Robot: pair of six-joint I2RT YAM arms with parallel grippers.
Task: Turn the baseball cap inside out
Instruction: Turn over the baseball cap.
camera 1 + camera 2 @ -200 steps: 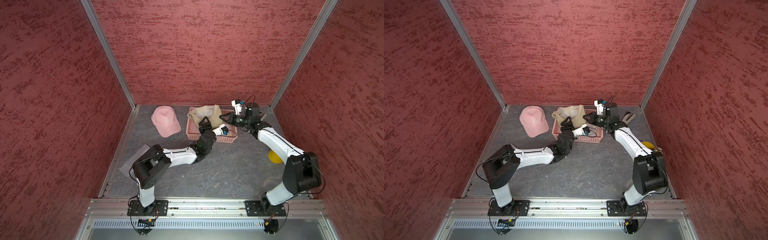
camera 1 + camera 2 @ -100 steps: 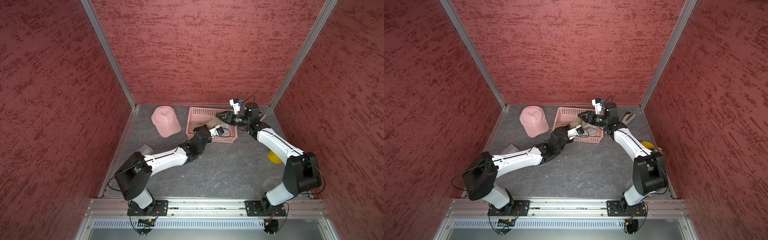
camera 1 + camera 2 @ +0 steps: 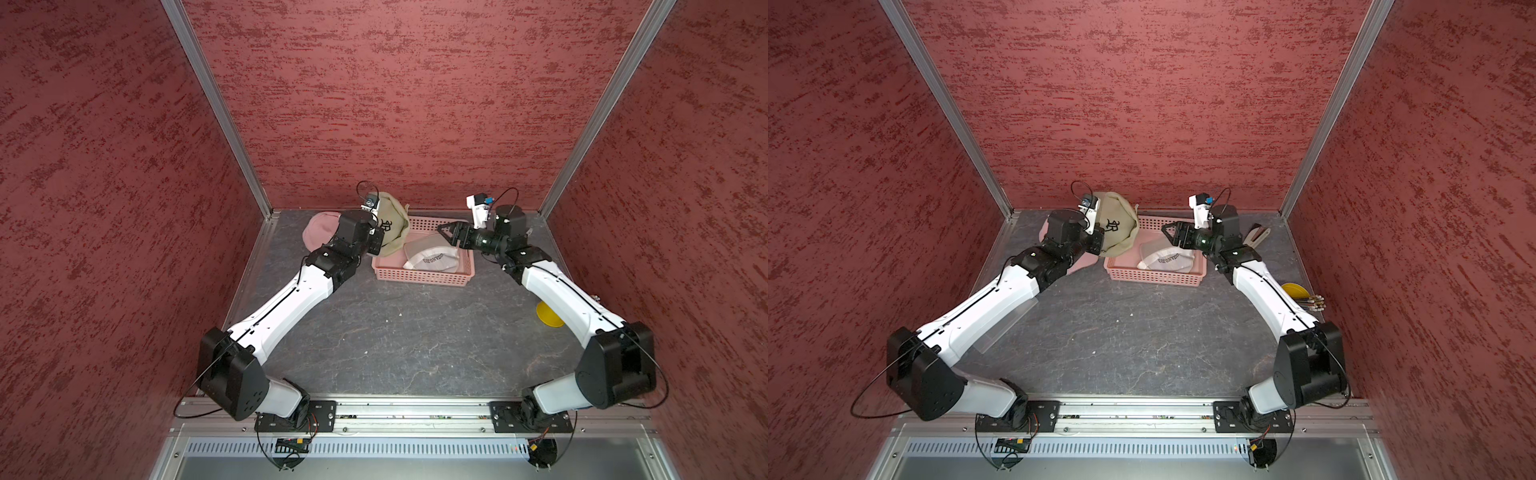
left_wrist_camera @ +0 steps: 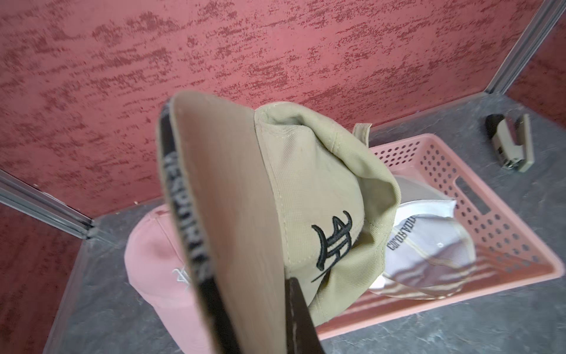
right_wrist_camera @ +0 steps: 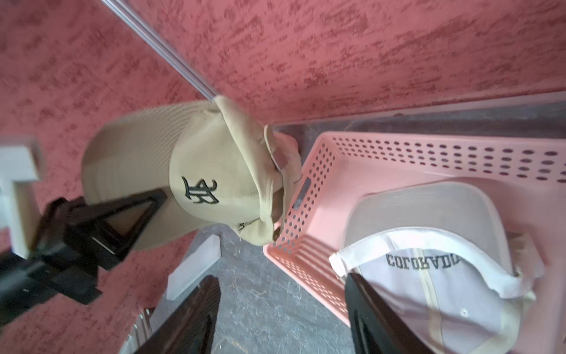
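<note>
A tan baseball cap (image 3: 394, 222) with a black embroidered logo hangs in the air over the left end of the pink basket (image 3: 419, 281). Its logo side faces outward and its crown (image 4: 321, 184) is crumpled. My left gripper (image 4: 275, 309) is shut on the cap's brim (image 4: 232, 214); one black finger (image 4: 295, 306) shows against the brim and the other is hidden behind it. My right gripper (image 5: 281, 279) stands open above the basket's right half, apart from the tan cap (image 5: 220, 171), with nothing between its fingers (image 5: 196, 309).
A white cap (image 3: 1167, 261) lettered COLORADO lies in the basket (image 3: 1154, 279). A pink cap (image 3: 318, 226) rests on the grey table behind my left arm. A stapler (image 3: 1257, 235) sits at the back right, with a yellow disc (image 3: 548, 314) and pencils (image 3: 1313, 306) along the right wall.
My left gripper has shut on the tan cap's brim and raised it up and leftward off the basket. My right gripper has opened and let the cap go, uncovering the white cap.
</note>
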